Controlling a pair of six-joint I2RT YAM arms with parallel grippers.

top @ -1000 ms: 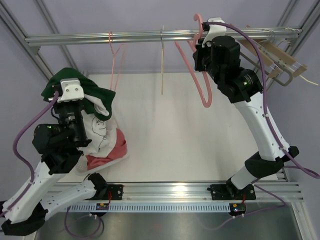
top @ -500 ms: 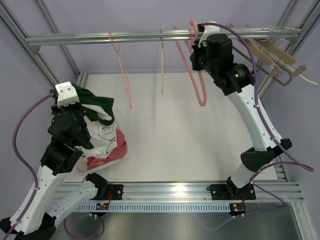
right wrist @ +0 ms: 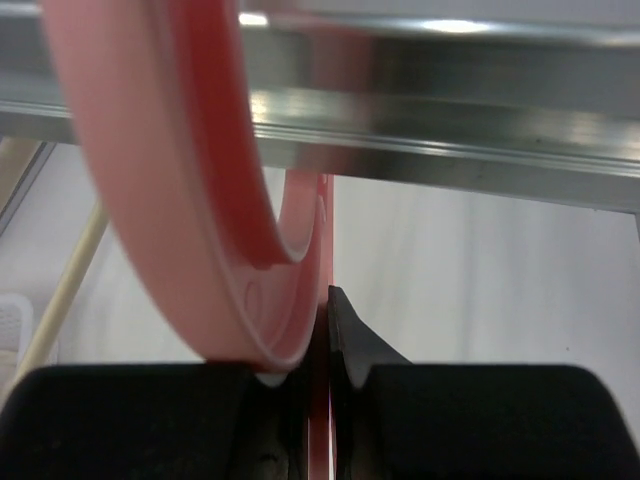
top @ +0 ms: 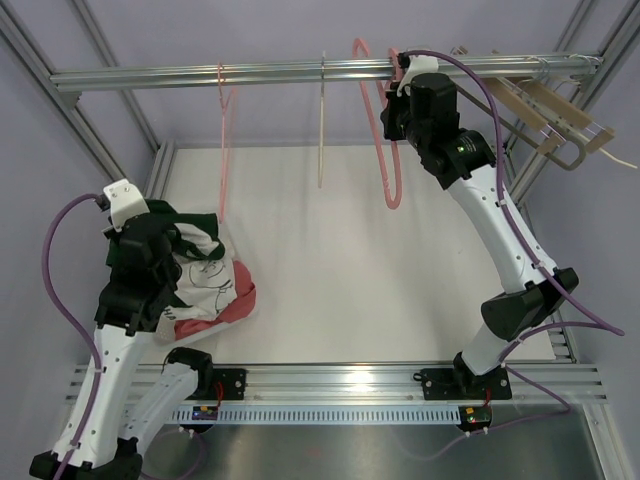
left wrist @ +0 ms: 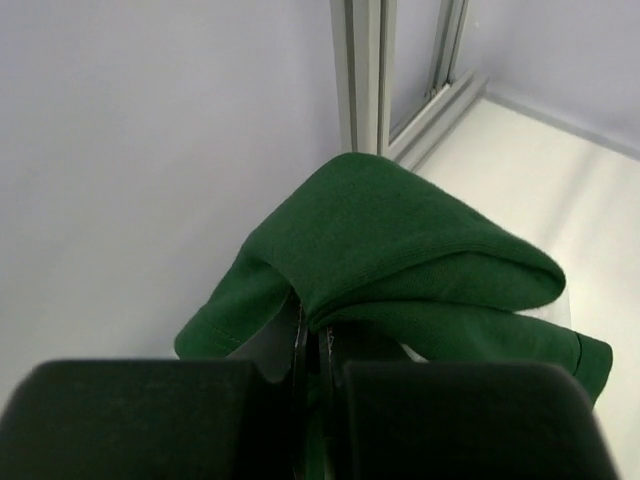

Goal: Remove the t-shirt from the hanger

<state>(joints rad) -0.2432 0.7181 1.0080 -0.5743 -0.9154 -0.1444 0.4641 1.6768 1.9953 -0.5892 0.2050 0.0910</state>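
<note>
Two grips are in play. At lower left, our left hand (left wrist: 315,345) is closed on a green fold of the t-shirt (top: 205,275), which hangs above the basket of clothes, clear of the hanger (right wrist: 180,180). At upper right, our right hand (right wrist: 322,330) clamps that pink hanger by the rail (top: 250,72). Next, we judge, both hands should let go.

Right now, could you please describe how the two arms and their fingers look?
Both the left arm and right arm have smooth white link shells and bulky black joint housings. A purple cable loops along each, and a white cap tops each wrist. The fingers are flat matte black blocks.
</note>
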